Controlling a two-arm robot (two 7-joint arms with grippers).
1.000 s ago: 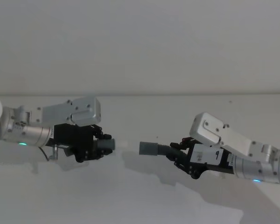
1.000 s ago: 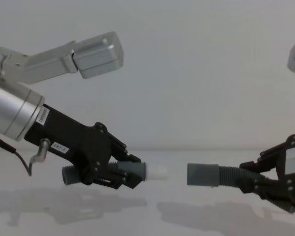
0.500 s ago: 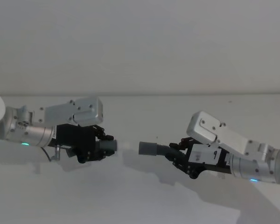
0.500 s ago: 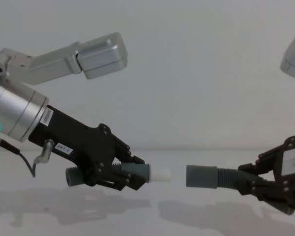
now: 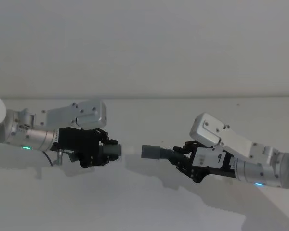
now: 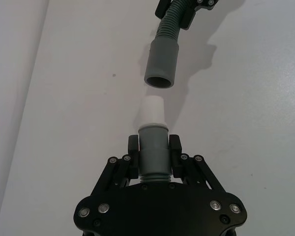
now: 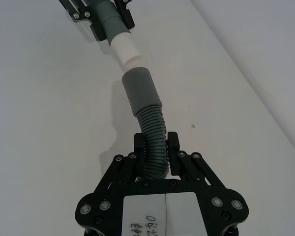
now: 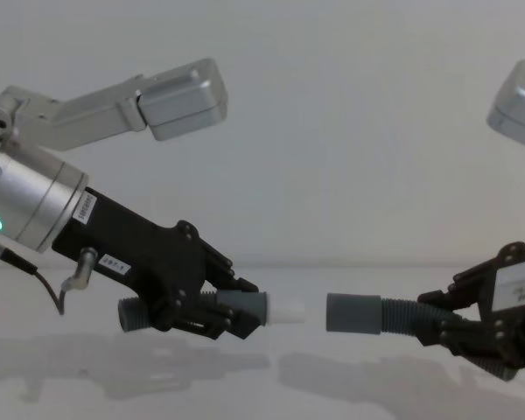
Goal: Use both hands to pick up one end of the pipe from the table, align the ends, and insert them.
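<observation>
Both pieces of the pipe hang above the white table (image 5: 144,202), cuffs facing each other across a small gap. My left gripper (image 5: 106,153) (image 8: 232,313) (image 6: 154,155) is shut on the grey cuff (image 6: 153,150) whose narrow white tip (image 8: 286,311) (image 5: 128,151) (image 6: 153,111) points right. My right gripper (image 5: 183,161) (image 8: 455,322) (image 7: 156,150) is shut on the corrugated hose (image 7: 154,135) behind the plain grey cuff (image 5: 150,152) (image 8: 353,313) (image 7: 141,92). That cuff's open mouth (image 6: 159,81) faces the white tip, roughly in line with it.
A pale wall (image 5: 144,48) rises behind the table's far edge. Both silver forearms (image 5: 29,137) (image 5: 265,171) stretch inward from the sides, low over the surface.
The two cuffs have come closer together: the right gripper moved its grey cuff leftward and the left one shifted slightly right, narrowing the gap.
</observation>
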